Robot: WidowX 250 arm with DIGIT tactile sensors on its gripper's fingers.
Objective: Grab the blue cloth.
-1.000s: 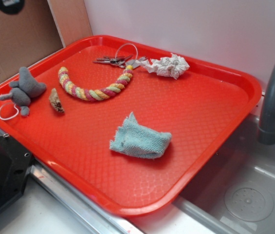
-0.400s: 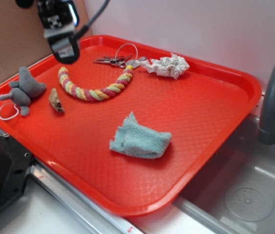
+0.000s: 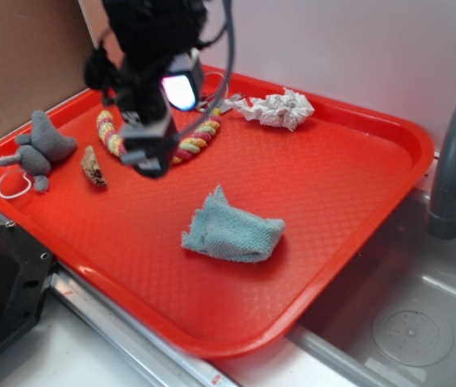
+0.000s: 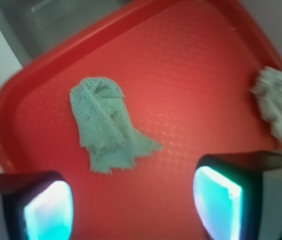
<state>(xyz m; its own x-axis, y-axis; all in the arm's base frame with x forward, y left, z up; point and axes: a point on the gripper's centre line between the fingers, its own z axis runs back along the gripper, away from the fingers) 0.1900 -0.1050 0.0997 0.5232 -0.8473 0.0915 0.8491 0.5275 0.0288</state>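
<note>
Wrist view shows my end effector point(image 4: 131, 210) with its pads point(image 4: 48, 210) spread apart and nothing between them. The cloth point(image 3: 232, 230) lies rumpled on the red tray point(image 3: 349, 185), toward the tray's near edge, well apart from my end effector. It looks light, soft and floppy, so I judge the thick folded hump the best hold, not the frayed corner.

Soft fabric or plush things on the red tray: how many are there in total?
3: the blue cloth near the tray's front middle, a grey plush toy at its left edge, and a twisted rope toy partly behind the arm. The arm may hide others behind it.
</note>
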